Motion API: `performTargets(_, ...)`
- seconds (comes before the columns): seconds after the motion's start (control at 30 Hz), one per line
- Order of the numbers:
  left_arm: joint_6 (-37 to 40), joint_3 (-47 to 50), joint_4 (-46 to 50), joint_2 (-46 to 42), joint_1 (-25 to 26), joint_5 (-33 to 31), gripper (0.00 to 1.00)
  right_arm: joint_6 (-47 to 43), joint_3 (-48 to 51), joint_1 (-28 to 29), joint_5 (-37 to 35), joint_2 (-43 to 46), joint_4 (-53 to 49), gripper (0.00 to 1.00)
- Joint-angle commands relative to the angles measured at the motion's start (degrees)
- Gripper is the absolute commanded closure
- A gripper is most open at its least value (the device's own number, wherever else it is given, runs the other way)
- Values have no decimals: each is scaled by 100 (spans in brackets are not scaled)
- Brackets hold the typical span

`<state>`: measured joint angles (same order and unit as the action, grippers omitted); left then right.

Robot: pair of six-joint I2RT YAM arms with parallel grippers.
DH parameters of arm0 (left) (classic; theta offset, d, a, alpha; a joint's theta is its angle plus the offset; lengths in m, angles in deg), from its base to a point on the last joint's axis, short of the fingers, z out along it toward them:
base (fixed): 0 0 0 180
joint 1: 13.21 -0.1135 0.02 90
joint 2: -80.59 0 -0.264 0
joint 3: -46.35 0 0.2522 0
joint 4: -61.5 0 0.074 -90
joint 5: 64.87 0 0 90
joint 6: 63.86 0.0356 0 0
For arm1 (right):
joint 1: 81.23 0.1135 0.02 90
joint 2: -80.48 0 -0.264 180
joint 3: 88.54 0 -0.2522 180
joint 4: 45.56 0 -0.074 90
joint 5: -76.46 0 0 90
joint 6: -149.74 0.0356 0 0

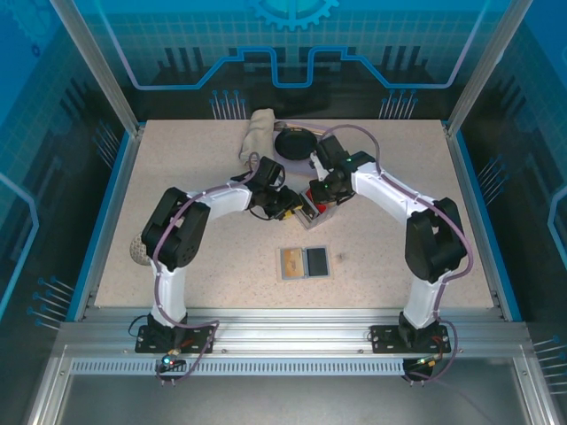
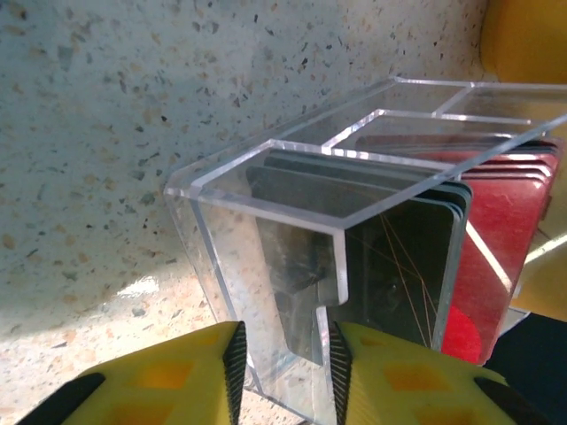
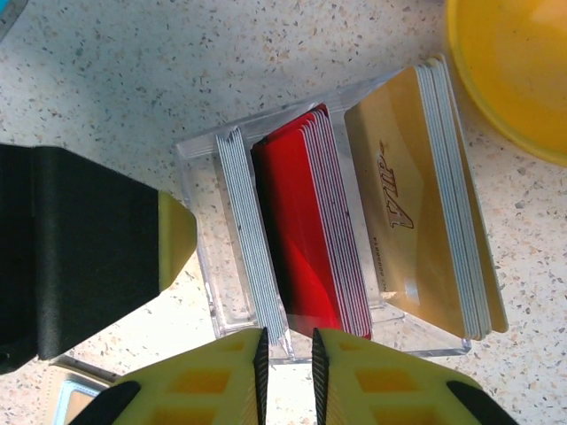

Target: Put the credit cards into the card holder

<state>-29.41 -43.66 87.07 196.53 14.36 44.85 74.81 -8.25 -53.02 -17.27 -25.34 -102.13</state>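
The credit cards stand upright in a clear box (image 1: 312, 213) at mid-table: a grey-edged stack (image 3: 248, 239), red cards (image 3: 306, 230) and gold cards (image 3: 399, 204). The left wrist view shows the black cards (image 2: 399, 266) and red cards (image 2: 496, 239) through the box wall (image 2: 266, 177). My left gripper (image 2: 283, 363) has its pads against the walls of the box's end compartment. My right gripper (image 3: 288, 363) hovers over the lower end of the grey-edged stack, jaws narrowly apart and holding nothing. The card holder (image 1: 304, 262) lies unfolded nearer the arms' bases.
A yellow bowl (image 3: 514, 80) sits close beside the box's gold end. A black dish (image 1: 297, 142) and a beige cloth (image 1: 259, 135) lie behind the arms. The left gripper's body (image 3: 89, 257) crowds the other end of the box.
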Motion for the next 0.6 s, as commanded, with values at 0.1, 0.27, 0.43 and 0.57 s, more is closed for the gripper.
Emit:
performTargets(0.1, -23, -185, 182, 242, -15, 16, 61, -160, -212, 123, -83, -162, -189, 77)
performTargets(0.27, 154, -128, 405, 324, -17, -38, 72, -271, -263, 201, -222, -292, -235, 78)
performTargets(0.43, 594, 61, 722, 128, -24, -288, 81, -428, -384, 330, -468, -395, -351, 76)
performTargets(0.57, 905, 90, 930, 44, -28, -362, 83, -437, -455, 448, -764, -495, -470, 74)
